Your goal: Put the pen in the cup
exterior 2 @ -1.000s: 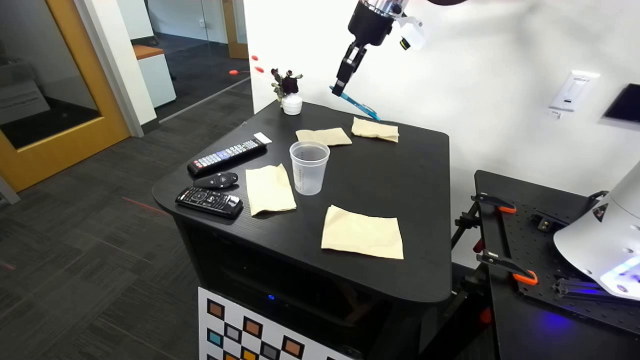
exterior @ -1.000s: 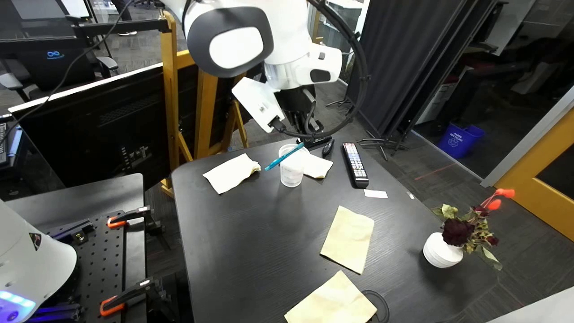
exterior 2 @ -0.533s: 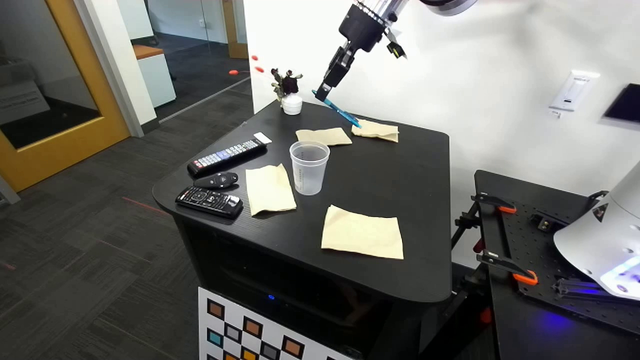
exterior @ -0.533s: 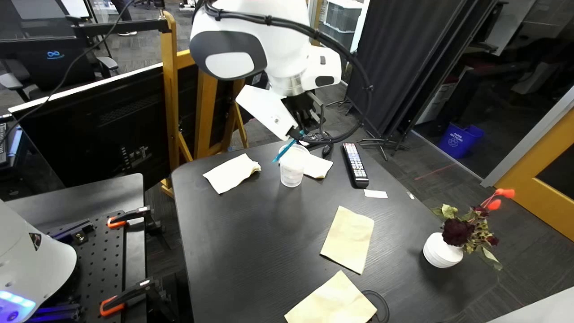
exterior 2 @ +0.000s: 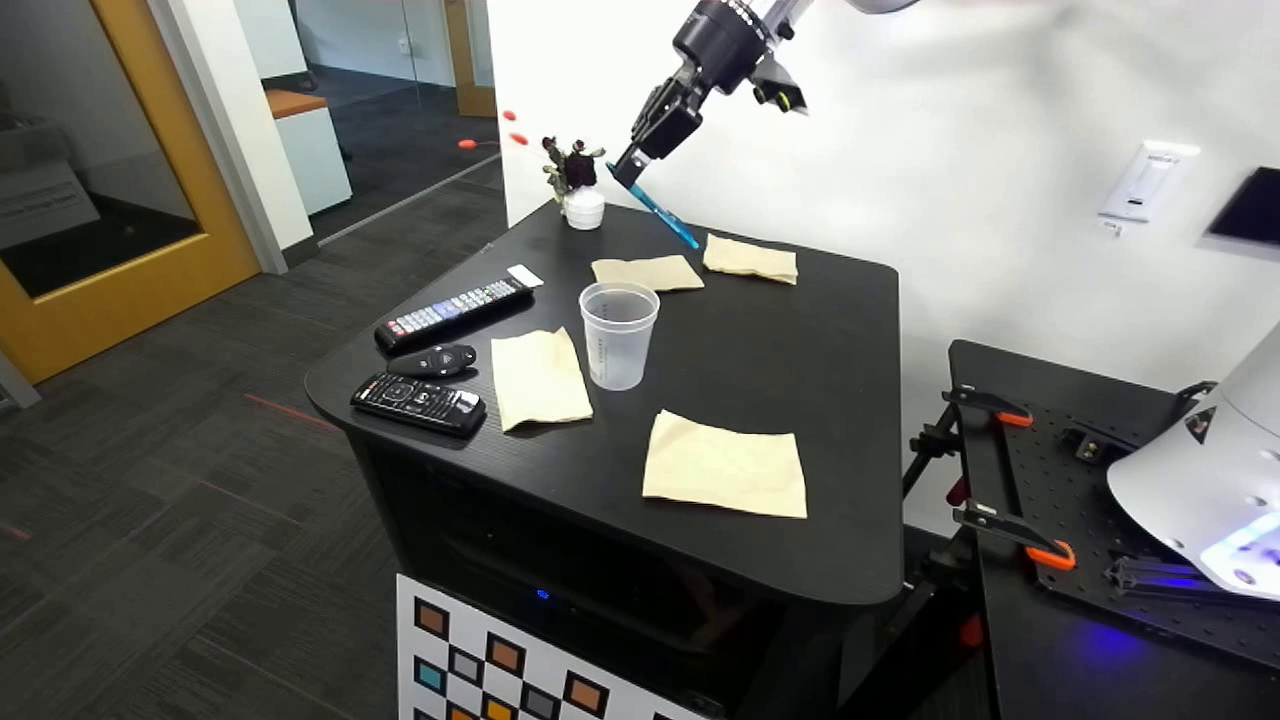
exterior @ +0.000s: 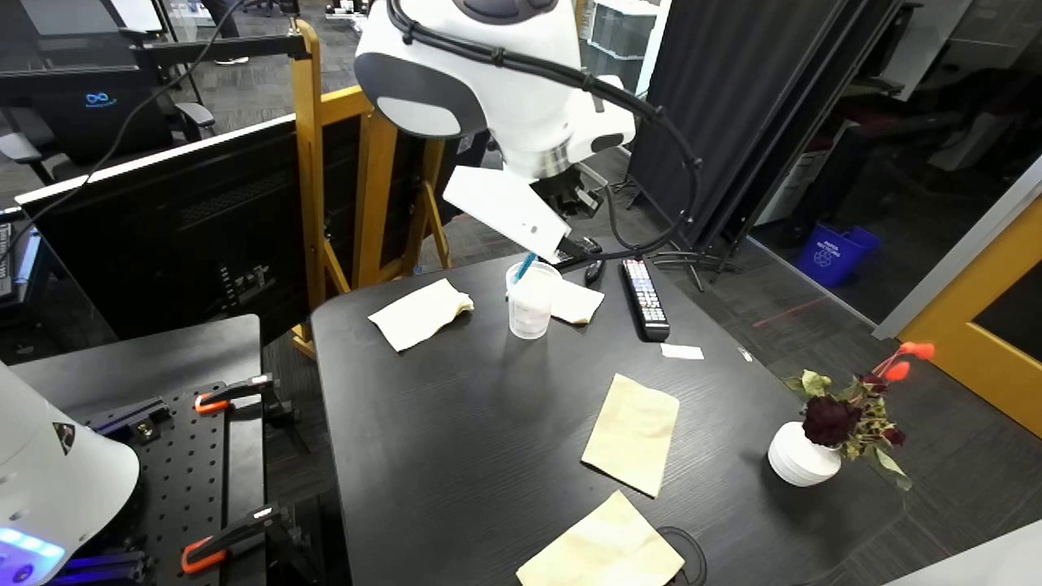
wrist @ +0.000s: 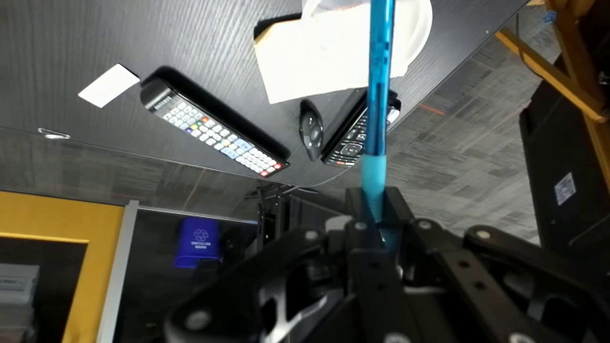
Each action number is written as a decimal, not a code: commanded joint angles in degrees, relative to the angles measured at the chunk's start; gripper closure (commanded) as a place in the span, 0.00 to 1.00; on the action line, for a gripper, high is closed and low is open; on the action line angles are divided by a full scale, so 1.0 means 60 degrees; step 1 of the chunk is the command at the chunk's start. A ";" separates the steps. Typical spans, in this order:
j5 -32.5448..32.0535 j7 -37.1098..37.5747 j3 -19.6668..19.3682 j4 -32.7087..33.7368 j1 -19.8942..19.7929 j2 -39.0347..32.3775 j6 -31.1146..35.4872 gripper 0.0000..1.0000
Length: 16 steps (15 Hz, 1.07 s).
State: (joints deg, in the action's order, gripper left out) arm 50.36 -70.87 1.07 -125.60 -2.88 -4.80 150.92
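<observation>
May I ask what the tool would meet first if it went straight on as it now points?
Probably the shorter rectangular remote near the edge of the table, but depth is unclear, so the tool might miss.

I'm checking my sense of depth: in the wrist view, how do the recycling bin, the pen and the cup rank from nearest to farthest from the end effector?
1. The pen, gripped in the end effector.
2. The cup, at the top of the view, partly behind the pen.
3. The recycling bin, lower left, beyond the table.
</observation>
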 commanded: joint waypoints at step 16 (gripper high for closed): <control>0.2740 -0.5653 -0.0240 0.1310 -0.0163 -0.0719 -0.3475 0.97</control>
State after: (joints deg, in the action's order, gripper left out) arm 66.18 -101.76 0.06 -119.72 -3.78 -7.53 132.19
